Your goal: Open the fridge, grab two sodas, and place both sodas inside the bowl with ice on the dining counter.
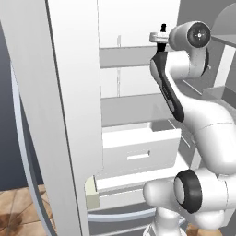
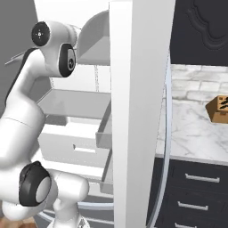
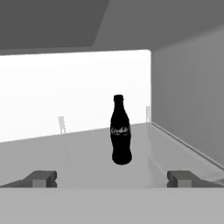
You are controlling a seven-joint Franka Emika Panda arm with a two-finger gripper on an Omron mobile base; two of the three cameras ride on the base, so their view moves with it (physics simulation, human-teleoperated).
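1. Near-black and upright, one soda (image 3: 120, 131) stands on a grey shelf (image 3: 87, 153) inside the fridge (image 1: 73, 115), toward the shelf's right side, apart from the back wall.
2. The hand (image 3: 113, 178) sits in front of the soda with its fingers (image 3: 41, 178) spread wide and nothing between them; the bottle lies ahead, roughly centred in the gap.
3. The step appears to be the reach for the first soda. To do it well, I would drive straight in along the shelf, keep the fingers level with the bottle's body rather than its narrow neck, and close only once the body sits between the pads, since a nudge could tip it.
4. The second soda cannot be made out anywhere here.
5. From the base views the open door blocks much of the interior, and the arm (image 1: 203, 115) covers part of the rest.
6. A marble surface (image 2: 191, 124) to the right carries a small brown box (image 2: 219, 109); what it is stays unclear.
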